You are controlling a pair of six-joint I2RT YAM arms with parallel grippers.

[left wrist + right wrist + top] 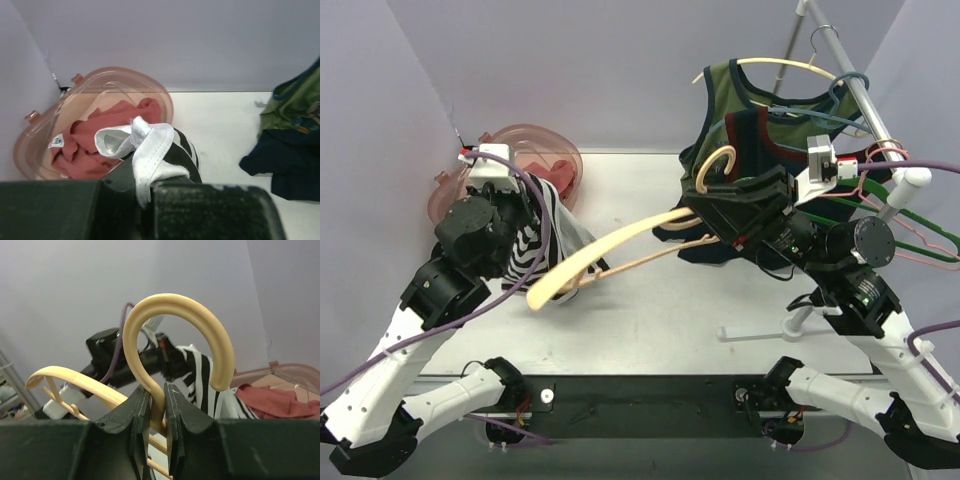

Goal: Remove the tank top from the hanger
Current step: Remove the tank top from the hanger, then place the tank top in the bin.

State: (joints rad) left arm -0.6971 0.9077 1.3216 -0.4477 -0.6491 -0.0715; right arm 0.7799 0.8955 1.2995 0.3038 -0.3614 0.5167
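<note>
Black fingers of the right gripper (156,405) are pressed together on the neck of the cream-coloured hanger (175,305), just below its hook, which curls up above the jaws. From that grip the hanger runs leftward above the desk (650,310), its curved arm and thin lower bar reaching toward the left arm. In the right wrist view the black-and-white striped tank top (545,225) hangs just behind the hook.

The left gripper (145,187) is nearly shut, pinching a white-edged strap of the tank top between its jaws; the strap loops up out of the grip and the striped cloth falls away below it. In the top view the tank top is held above the left side of the desk, draped from the left gripper and bunched against the hanger's left arm. The arm's tip sticks out bare in front of the cloth, but whether any part of the garment is threaded over the hanger I cannot tell.

Beyond the left gripper, at the far left corner of the desk, stands a pink see-through bin (115,80) with a red garment (95,135) inside. On the right, a metal rack (865,105) slants upward and carries a green top (740,100) with a navy garment (285,160) under it, beside several thin hangers.
</note>
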